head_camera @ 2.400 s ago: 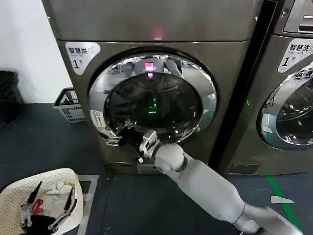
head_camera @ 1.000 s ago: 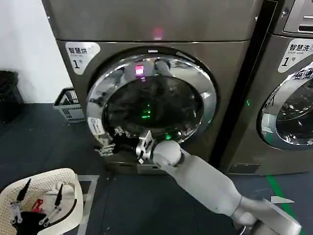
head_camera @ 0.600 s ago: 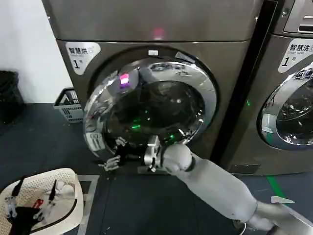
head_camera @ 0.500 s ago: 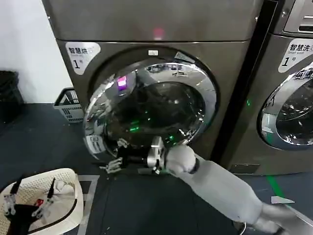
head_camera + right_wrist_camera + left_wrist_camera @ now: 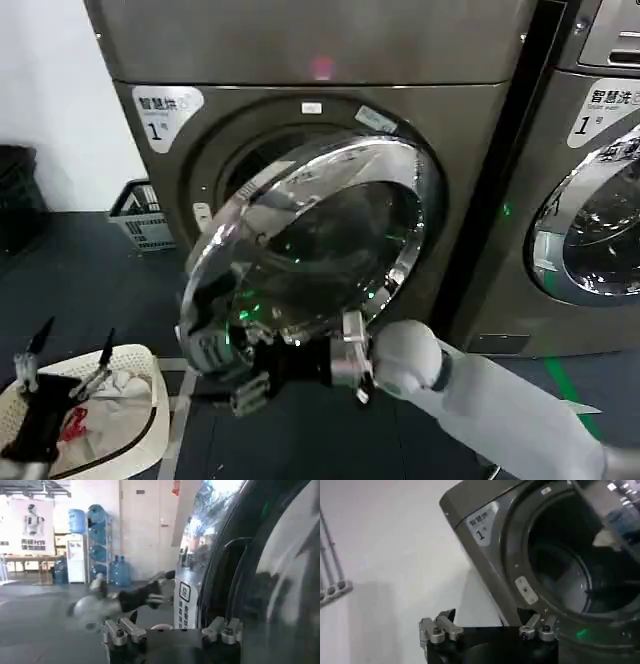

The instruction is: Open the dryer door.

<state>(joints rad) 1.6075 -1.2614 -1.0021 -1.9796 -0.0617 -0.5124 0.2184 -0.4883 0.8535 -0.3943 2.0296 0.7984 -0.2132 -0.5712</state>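
From the head view, the dryer door on the number-one dryer stands partly swung out, hinged on my right, its free edge hanging low on my left. My right gripper sits under that lower free edge, fingers spread, hooked at the rim rather than clamping it. My left gripper waits low on my left above the white laundry basket, fingers apart and holding nothing. I judge the door heavy and rigid, its chrome ring slick and the glass no place to push; the rim near the latch side is where I would hold.

In the left wrist view the left gripper is open, with the drum opening ahead of it.

In the right wrist view the right gripper is spread, the door's edge close beside one finger. I judge the swing has room toward my left, but the basket and left arm lie near that arc.
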